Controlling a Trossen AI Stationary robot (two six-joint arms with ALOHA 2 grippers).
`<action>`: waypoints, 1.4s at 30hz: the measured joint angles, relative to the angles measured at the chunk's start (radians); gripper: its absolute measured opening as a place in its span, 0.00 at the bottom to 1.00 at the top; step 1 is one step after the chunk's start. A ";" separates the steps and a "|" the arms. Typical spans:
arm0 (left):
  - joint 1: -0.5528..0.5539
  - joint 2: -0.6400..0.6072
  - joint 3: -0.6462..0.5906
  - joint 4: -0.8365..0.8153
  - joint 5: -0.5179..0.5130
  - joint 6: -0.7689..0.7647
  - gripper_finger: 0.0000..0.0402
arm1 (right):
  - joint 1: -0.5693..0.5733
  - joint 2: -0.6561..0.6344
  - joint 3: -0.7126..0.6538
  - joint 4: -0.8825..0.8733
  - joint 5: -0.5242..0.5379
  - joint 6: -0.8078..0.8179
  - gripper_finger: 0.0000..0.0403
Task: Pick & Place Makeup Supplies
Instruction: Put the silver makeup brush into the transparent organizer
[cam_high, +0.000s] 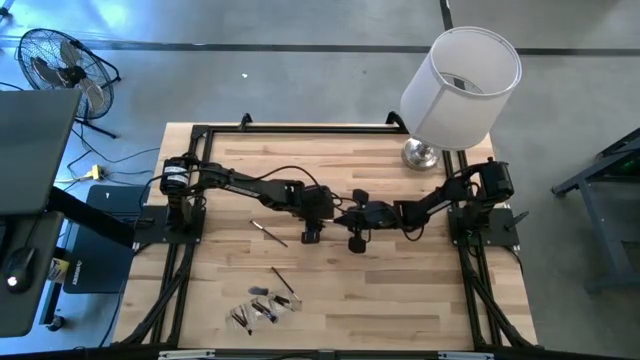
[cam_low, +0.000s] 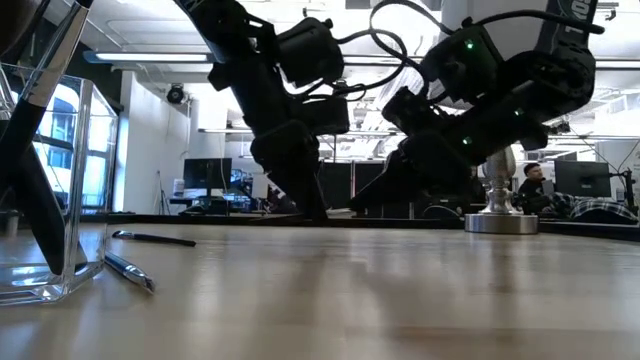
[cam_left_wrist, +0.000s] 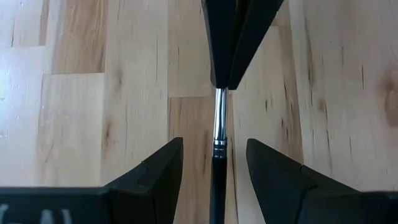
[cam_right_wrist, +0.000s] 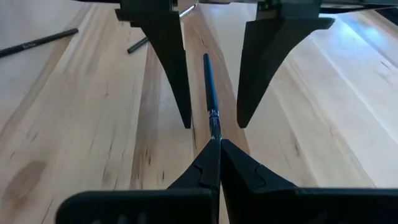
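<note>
1. Centrally over the worktop (cam_high: 400, 290), both arms reach inward from their side mounts and meet nose to nose at mid-table.
2. The right gripper (cam_right_wrist: 214, 144) is clenched on the metal collar end of a thin dark brush (cam_right_wrist: 210, 106), its fingertips pinched tight together.
3. The left gripper (cam_left_wrist: 214, 158) faces it with fingers spread wide, one on each side of the brush handle and touching neither side.
4. The brush runs lengthwise along the line between the two grippers, handle toward the left gripper, collar end toward the right one.
5. Other brushes lie flat on the worktop: one (cam_high: 268, 232) just in front of the left arm, another nearer the front edge, beside more clustered upright in a clear holder.
</note>
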 joint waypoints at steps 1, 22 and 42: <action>0.000 0.000 0.000 -0.003 -0.001 0.000 0.43 | 0.000 0.000 0.005 -0.010 0.000 0.000 0.00; -0.002 0.025 -0.001 -0.084 0.043 -0.005 0.24 | 0.000 -0.001 0.016 -0.024 -0.004 0.000 0.00; 0.000 0.023 0.003 -0.100 0.025 -0.079 0.04 | 0.000 -0.002 0.016 -0.011 -0.001 0.007 0.03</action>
